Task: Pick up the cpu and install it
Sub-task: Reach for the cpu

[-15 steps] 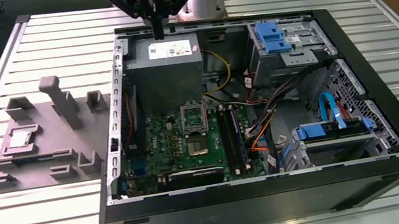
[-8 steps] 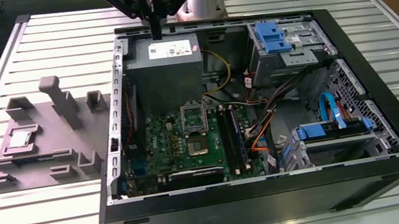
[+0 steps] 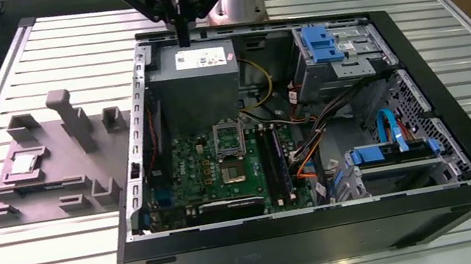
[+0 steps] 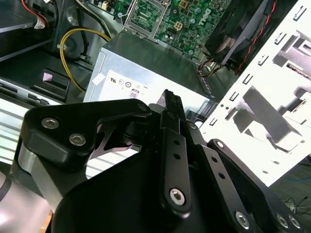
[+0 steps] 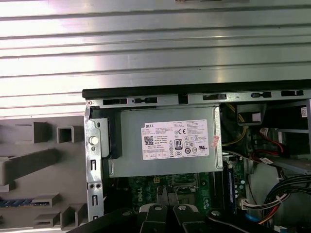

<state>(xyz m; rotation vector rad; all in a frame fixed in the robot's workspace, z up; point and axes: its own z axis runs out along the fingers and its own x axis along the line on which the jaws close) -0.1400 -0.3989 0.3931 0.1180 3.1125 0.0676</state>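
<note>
The cpu [image 3: 25, 163], a small silver square, lies in a recess of the grey fixture [image 3: 65, 191] on the exterior view's left, outside the computer case. My gripper [image 3: 185, 39] hangs high over the far edge of the case, above the grey power supply [image 3: 193, 75], well away from the cpu. Its black fingers [image 4: 171, 104] are pressed together with nothing between them, and in the first wrist view the gripper [image 5: 165, 192] points down toward the socket. The silver socket frame [image 3: 227, 135] stands on the green motherboard [image 3: 190, 174], just in front of the power supply [image 5: 167, 141].
The open black case [image 3: 307, 223] lies on a slatted metal table [image 3: 62, 53]. Inside it are blue drive brackets [image 3: 320, 40], bundled cables [image 3: 313, 141] and a yellow cable [image 4: 68, 48]. The fixture has tall grey posts [image 3: 71, 119] near the cpu.
</note>
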